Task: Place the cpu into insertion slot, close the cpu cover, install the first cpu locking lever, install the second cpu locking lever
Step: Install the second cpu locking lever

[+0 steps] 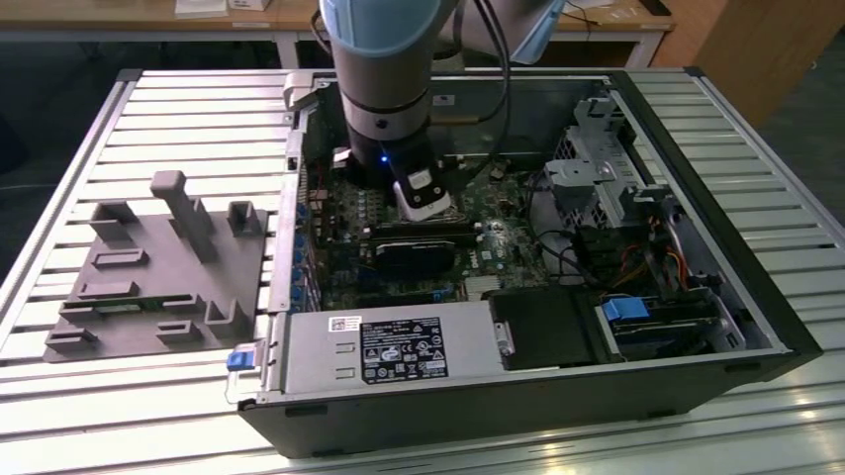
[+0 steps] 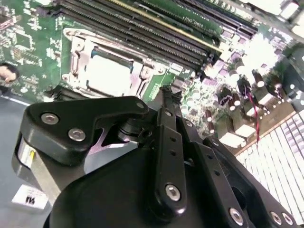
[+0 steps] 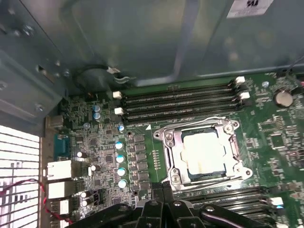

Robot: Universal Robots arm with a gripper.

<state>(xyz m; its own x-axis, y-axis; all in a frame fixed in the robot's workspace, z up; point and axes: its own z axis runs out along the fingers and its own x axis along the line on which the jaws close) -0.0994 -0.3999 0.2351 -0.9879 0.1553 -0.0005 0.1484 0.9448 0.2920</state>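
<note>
**Over the socket: cpu seated, cover down, end effector empty**

Leftmost in the exterior view, a grey fixture block [image 1: 158, 267] sits on the slatted surface [image 1: 79, 148], well apart from the work. Next right, the open PC case [image 1: 528, 396] lies on its side so the arm reaches the motherboard [image 3: 142, 156] from above. End effector [image 1: 425, 203] hangs just above the insertion slot [image 3: 202, 154], fingers [image 2: 167, 102] drawn together, gripping nothing. The cpu [image 3: 203, 151] lies flat in the slot; cpu cover [image 3: 173, 156] appears folded down around it. Lever state: cannot tell. RAM slots [image 3: 180, 102] flank the socket closely. Further right, the drive cage [image 1: 601, 183] and cable bundle [image 1: 634, 262] crowd that side.
</note>
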